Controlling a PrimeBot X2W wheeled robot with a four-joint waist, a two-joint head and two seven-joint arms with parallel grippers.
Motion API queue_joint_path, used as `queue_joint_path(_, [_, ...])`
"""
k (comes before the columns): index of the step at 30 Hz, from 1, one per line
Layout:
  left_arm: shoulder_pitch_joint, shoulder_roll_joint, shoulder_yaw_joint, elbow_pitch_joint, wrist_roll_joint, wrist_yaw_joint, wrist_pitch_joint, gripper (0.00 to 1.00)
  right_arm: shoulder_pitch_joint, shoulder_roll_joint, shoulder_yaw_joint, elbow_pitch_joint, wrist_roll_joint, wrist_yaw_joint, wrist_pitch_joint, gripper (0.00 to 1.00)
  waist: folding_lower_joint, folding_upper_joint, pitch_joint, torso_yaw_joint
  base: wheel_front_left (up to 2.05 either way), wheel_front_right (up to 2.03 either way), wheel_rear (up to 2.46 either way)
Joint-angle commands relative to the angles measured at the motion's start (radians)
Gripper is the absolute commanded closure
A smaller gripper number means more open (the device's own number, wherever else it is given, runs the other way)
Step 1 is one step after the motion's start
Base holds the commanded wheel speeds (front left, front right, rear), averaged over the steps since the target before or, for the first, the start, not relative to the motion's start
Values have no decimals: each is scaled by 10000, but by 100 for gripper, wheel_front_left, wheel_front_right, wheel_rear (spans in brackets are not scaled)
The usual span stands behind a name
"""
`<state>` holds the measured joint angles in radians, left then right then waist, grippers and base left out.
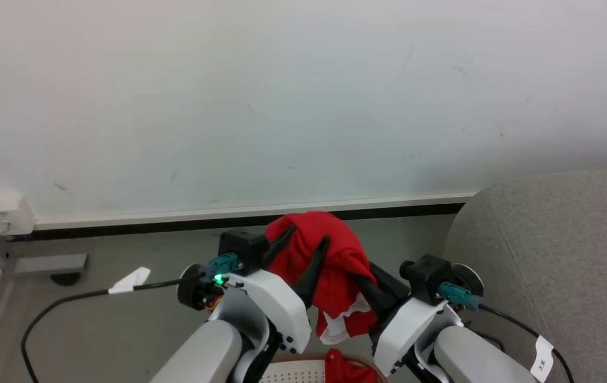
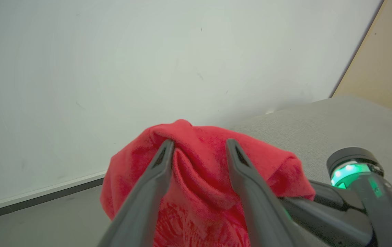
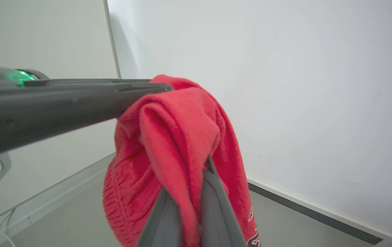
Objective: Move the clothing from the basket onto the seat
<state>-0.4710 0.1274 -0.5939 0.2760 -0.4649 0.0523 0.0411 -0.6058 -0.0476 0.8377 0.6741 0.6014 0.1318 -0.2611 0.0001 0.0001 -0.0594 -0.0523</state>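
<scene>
The clothing [image 1: 335, 255] hung over the fingers [image 1: 311, 274] of the left gripper [image 1: 306, 238], with the right gripper [image 3: 196, 185] at its right side, above the basket [image 1: 287, 375] where another garment [image 1: 343, 368] lay, the seat [image 1: 548, 255] off to their right and the wall [image 1: 282, 106] behind, across the floor [image 1: 123, 319].

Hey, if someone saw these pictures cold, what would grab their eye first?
A bright red garment held up mid-picture against the pale wall, the right gripper pinching a fold while the left gripper stands open with cloth between its fingers. Then the big grey seat at right, and more red cloth in the basket at the bottom edge.
</scene>
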Motion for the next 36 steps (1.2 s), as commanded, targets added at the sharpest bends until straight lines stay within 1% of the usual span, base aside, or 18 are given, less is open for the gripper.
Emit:
queue_joint_path(1, [95, 83, -11, 15, -1, -22, -46, 0, 73, -23, -118, -45, -118, -23, -28, 100, -1, -1, -2, -18, 0, 0, 0])
queue_joint_path(5, [175, 173, -84, 3, -13, -79, -6, 0, 197, -142, -712, -103, -369, -21, -30, 100, -1, -1, -1, -98, 0, 0, 0])
queue_joint_path(11, [293, 277, -141, -96, -57, -46, -43, 0, 359, -456, -1489, -264, -624, -21, -30, 100, -1, -1, -11, -277, 0, 0, 0])
queue_joint_path(18, [427, 330, -174, -201, -146, -68, -169, 0, 475, -817, -2075, -633, -893, -21, -29, 100, -1, -1, 121, -686, 0, 0, 0])
queue_joint_path(24, [521, 339, -198, -280, -232, -55, -311, 0, 564, -1148, -2424, -902, -1041, -21, -29, 100, -1, -1, 260, -1307, 0, 0, 0])
queue_joint_path(36, [786, 227, -333, -342, -300, -47, -510, 0, 669, -1881, -2820, -1547, -1255, -23, -29, 100, -1, -1, 568, -3009, 0, 0, 0])
